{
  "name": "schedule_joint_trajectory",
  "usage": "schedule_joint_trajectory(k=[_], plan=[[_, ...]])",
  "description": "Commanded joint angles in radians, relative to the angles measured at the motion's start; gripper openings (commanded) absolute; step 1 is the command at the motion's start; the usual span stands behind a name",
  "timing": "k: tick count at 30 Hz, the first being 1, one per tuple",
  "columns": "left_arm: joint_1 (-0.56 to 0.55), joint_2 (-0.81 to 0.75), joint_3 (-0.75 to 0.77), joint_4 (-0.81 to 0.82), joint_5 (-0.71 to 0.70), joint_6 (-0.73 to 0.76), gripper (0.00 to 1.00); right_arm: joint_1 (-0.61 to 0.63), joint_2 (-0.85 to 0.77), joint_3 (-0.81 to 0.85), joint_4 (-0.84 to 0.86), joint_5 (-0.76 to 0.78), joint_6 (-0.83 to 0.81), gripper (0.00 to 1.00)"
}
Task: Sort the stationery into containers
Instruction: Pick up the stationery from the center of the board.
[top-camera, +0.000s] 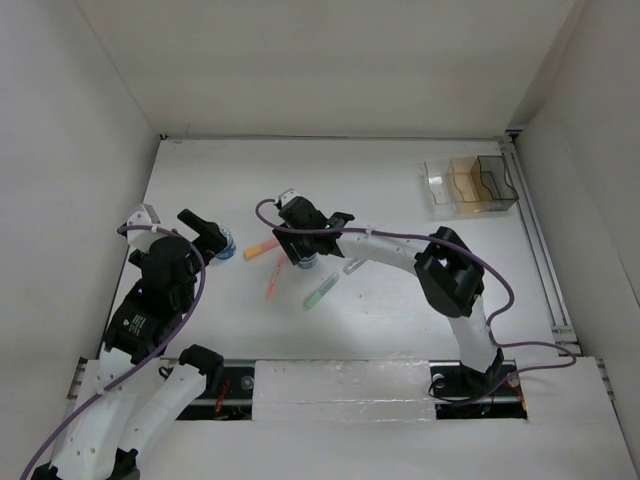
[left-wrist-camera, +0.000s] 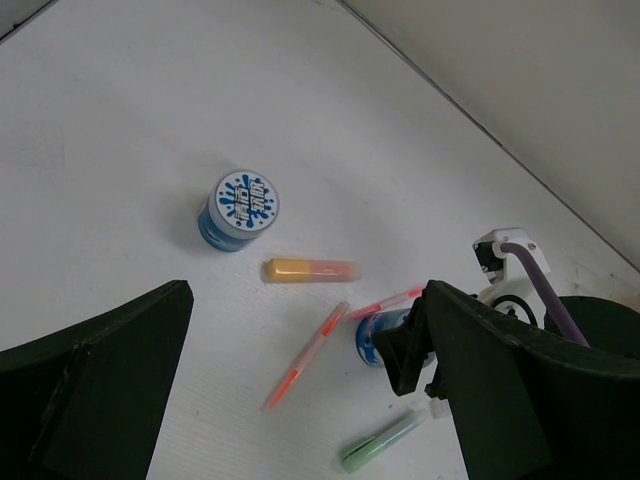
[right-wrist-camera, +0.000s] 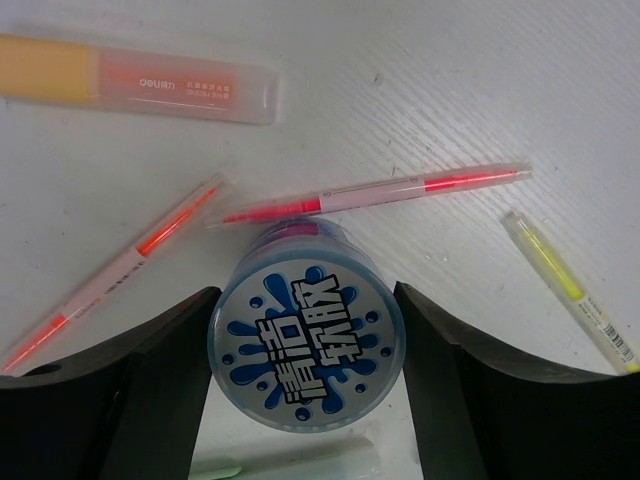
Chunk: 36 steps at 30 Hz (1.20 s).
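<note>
My right gripper (right-wrist-camera: 307, 292) is closing on a round blue-and-white pot (right-wrist-camera: 305, 345) standing on the table, one finger at each side. Just beyond the pot lies a red pen (right-wrist-camera: 380, 192). An orange pen (right-wrist-camera: 120, 270), an orange highlighter (right-wrist-camera: 140, 80), a yellow pen (right-wrist-camera: 565, 290) and a green marker (right-wrist-camera: 300, 465) lie around it. A second pot (left-wrist-camera: 238, 208) stands further left, ahead of my left gripper (left-wrist-camera: 305, 330), which is open and holds nothing. The clear three-box container (top-camera: 470, 185) sits at the far right.
White walls close in the table (top-camera: 400, 330) on the left, back and right. A metal rail (top-camera: 545, 250) runs along the right edge. My right arm (top-camera: 440, 270) stretches across the middle toward the pens.
</note>
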Motion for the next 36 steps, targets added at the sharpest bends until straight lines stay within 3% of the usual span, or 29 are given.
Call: schedule_joint_trajectory(k=[1,5,7,10,11,12,14,28,32,36], plan=[[0.003,0.006,0.01,0.035,0.009,0.013,1.0,-0.006,-0.001,0.019,0.018,-0.018,0.0,0.73],[0.003,0.006,0.01,0.035,0.009,0.022,1.0,-0.015,-0.001,0.019,0.018,-0.027,0.0,0.67],[0.003,0.006,0.01,0.035,0.009,0.022,1.0,-0.015,-0.001,0.019,0.018,-0.027,0.0,0.59],[0.003,0.006,0.01,0.035,0.009,0.022,1.0,-0.015,-0.001,0.019,0.009,-0.027,0.0,0.35],[0.003,0.006,0.01,0.035,0.009,0.022,1.0,-0.015,-0.001,0.019,0.009,-0.027,0.0,0.2],[0.003,0.006,0.01,0.035,0.009,0.022,1.0,-0.015,-0.001,0.019,0.0,-0.016,0.009,0.12],[0.003,0.006,0.01,0.035,0.009,0.022,1.0,-0.015,-0.01,0.019,-0.014,-0.007,0.009,0.0],[0.003,0.006,0.01,0.035,0.009,0.022,1.0,-0.088,-0.149,0.031,-0.105,-0.008,0.009,0.0],[0.003,-0.003,0.01,0.035,0.009,0.022,1.0,-0.159,-0.205,0.031,-0.125,-0.019,-0.012,0.0],[0.003,-0.012,0.01,0.035,0.009,0.022,1.0,-0.338,-0.247,0.093,-0.181,-0.028,-0.034,0.0]])
